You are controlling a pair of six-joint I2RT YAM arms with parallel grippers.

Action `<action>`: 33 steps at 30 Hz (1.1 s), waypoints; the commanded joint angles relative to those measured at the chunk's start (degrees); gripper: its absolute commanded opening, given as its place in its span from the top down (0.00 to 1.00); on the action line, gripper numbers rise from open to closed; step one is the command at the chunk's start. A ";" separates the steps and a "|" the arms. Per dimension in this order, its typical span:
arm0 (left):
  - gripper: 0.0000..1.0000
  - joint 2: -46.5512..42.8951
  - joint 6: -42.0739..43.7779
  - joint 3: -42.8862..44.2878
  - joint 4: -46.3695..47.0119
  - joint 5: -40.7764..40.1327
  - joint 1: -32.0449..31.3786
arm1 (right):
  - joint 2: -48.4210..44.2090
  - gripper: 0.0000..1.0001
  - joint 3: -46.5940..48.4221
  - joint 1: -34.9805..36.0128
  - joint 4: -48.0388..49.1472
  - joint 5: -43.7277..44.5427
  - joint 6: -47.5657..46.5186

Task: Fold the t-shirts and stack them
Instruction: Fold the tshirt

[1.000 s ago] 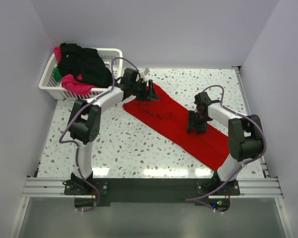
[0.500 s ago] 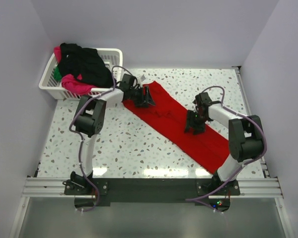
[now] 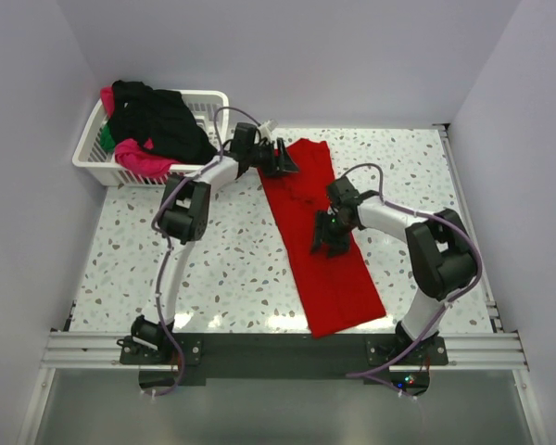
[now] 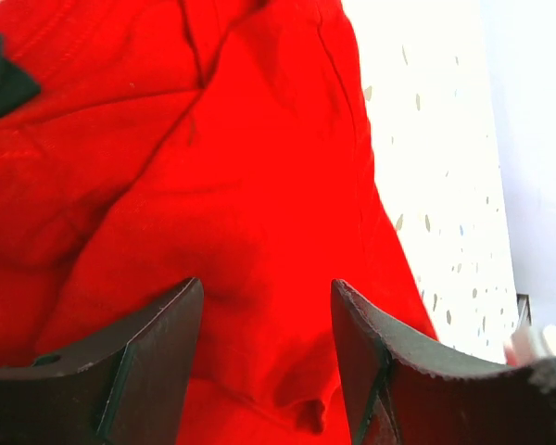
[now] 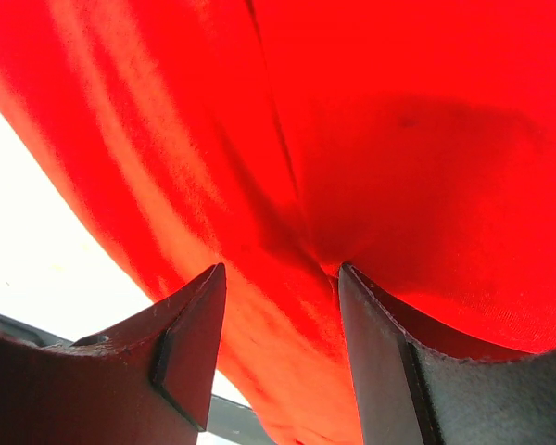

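A plain red t-shirt [image 3: 326, 273] lies on the speckled table as a long narrow strip, running from the far middle toward the near edge. My left gripper [image 3: 283, 159] is at its far left corner, jaws open and low over the red t-shirt [image 4: 213, 167], left gripper [image 4: 264, 287]. My right gripper [image 3: 330, 235] stands on the strip's middle, also open, straddling a crease in the red t-shirt [image 5: 398, 111], right gripper [image 5: 283, 273]. Black [image 3: 157, 116], pink [image 3: 139, 158] and green [image 3: 105, 139] t-shirts are piled in the basket.
The white lattice basket [image 3: 213, 95] sits at the far left corner of the table [image 3: 213, 260], just left of my left gripper. White walls close in the left, far and right sides. A metal rail [image 3: 278, 348] runs along the near edge.
The red strip has swung from a diagonal toward the right to nearly straight toward the near edge. My right gripper moved left with it; the left gripper stayed at the far end.
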 commanded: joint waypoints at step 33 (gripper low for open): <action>0.34 -3.63 -11.48 -8.38 6.91 -0.58 0.28 | -8.23 0.43 -9.58 6.01 -3.13 1.42 4.46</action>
